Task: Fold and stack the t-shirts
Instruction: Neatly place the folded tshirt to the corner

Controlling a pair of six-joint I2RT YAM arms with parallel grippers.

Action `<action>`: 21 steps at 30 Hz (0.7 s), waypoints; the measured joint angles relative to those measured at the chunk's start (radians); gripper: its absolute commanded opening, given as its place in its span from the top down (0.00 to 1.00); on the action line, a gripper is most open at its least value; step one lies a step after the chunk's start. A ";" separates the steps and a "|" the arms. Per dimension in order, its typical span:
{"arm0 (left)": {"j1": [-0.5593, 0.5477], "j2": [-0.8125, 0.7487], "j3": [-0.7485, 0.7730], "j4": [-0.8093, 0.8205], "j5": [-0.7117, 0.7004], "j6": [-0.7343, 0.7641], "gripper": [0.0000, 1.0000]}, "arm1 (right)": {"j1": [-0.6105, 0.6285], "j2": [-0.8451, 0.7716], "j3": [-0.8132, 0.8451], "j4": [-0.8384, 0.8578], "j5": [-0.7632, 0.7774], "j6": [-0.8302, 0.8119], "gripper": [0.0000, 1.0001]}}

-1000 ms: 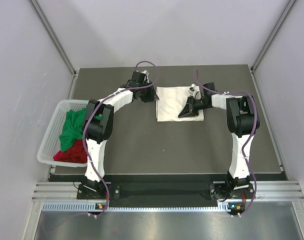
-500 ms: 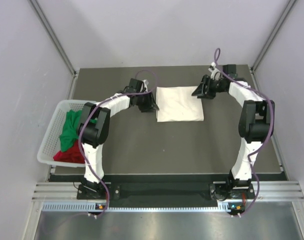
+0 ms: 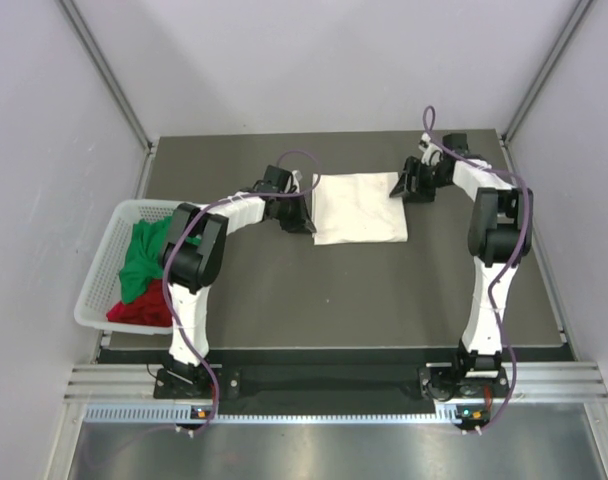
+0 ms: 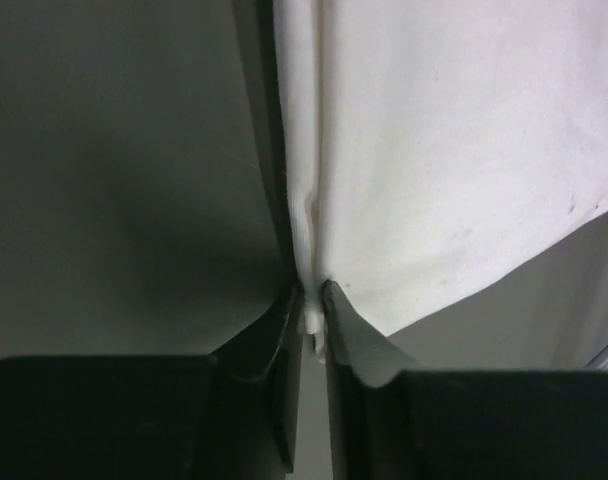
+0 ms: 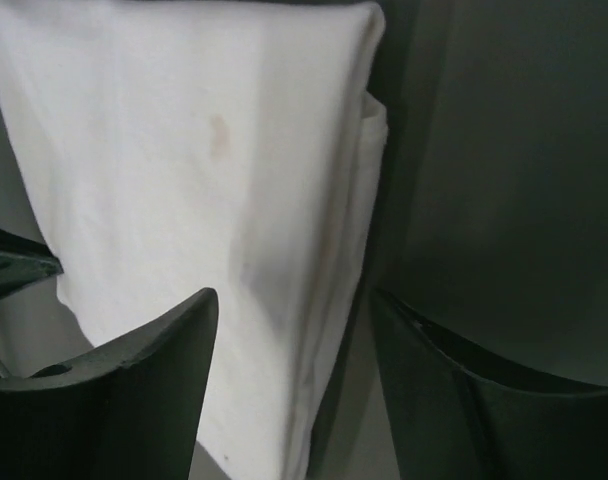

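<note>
The cream-white t-shirt lies folded into a flat rectangle at the back middle of the table. My left gripper is at its left edge, and in the left wrist view its jaws are pinched on the thin hem of the shirt. My right gripper is at the shirt's far right corner. In the right wrist view it stands open, straddling the folded edge of the shirt without gripping it. A green t-shirt and a red t-shirt lie crumpled in the basket.
The white mesh basket sits at the table's left edge, beside the left arm. The dark table mat stretches in front of the folded shirt. Grey walls close in the back and both sides.
My right gripper lifted off the middle of the shirt, swung to its far right corner and opened. My left gripper slid along the left edge and closed on the hem.
</note>
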 measured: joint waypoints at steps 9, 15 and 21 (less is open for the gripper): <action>0.000 0.002 -0.004 0.006 -0.001 0.004 0.86 | -0.003 0.055 0.051 0.013 0.005 -0.007 0.50; -0.001 -0.012 -0.004 -0.013 -0.026 -0.016 0.64 | -0.003 0.079 0.075 0.023 0.006 -0.009 0.66; -0.002 -0.061 0.037 -0.167 -0.137 -0.016 0.62 | -0.003 0.109 0.106 0.019 0.009 -0.026 0.94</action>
